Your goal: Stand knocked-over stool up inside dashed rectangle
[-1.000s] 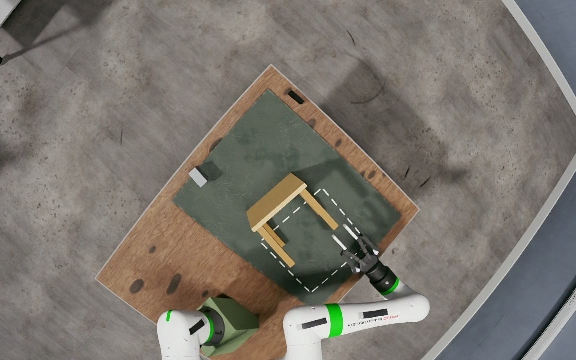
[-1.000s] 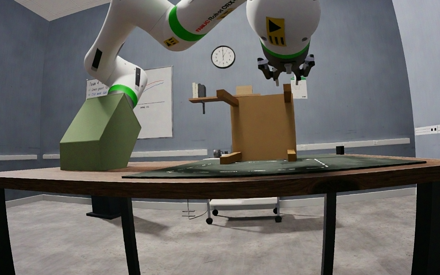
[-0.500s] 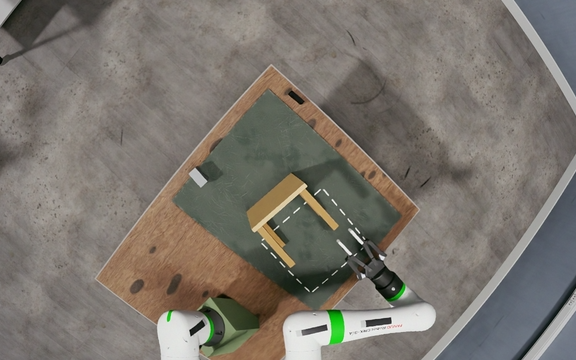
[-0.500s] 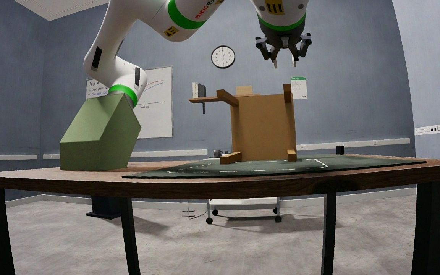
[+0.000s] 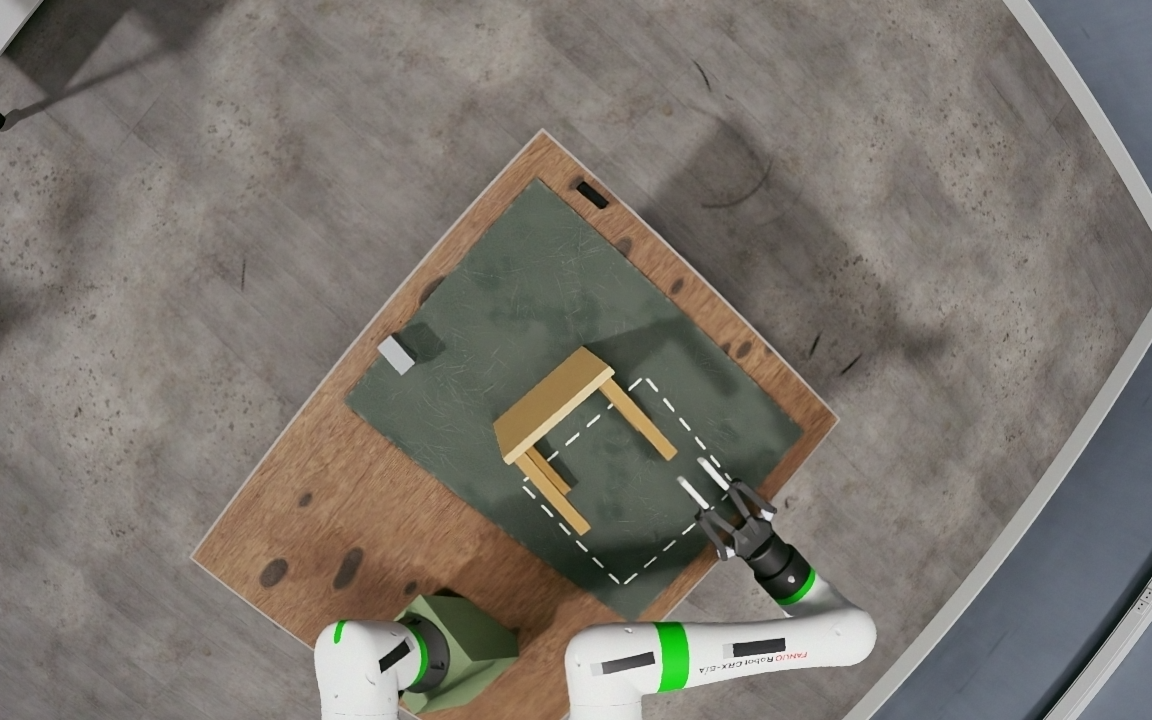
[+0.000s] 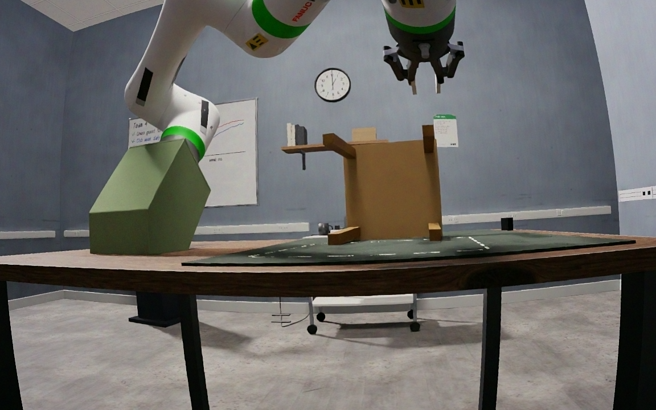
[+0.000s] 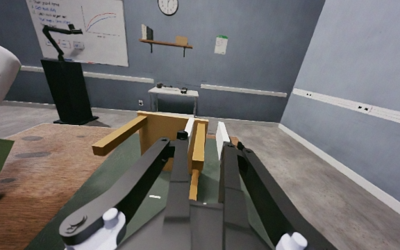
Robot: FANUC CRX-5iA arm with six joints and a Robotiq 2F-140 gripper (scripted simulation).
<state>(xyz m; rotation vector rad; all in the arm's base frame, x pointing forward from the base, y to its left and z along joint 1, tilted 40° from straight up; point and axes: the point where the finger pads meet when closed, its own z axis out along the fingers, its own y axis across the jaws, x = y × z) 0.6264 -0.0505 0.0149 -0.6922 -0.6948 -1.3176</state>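
Note:
The wooden stool (image 5: pixel 553 402) (image 6: pixel 391 188) (image 7: pixel 158 128) lies on its side on the green mat (image 5: pixel 517 268). Its seat stands on edge along the upper-left side of the dashed rectangle (image 5: pixel 669 404) (image 6: pixel 475 242), and its legs point over the rectangle towards my gripper. My gripper (image 5: pixel 693 473) (image 6: pixel 425 90) (image 7: pixel 205 127) hangs in the air above and just beyond the tip of the right upper leg, clear of it. Its fingers stand a narrow gap apart with nothing between them.
The mat lies on a wooden table (image 5: pixel 294 510) (image 6: pixel 320 275). A small grey block (image 5: pixel 396 354) sits at the mat's left edge and a small black block (image 5: pixel 592 194) (image 6: pixel 507 223) at the table's far corner. The arm's green base (image 5: pixel 464 640) (image 6: pixel 147 204) stands at the near edge.

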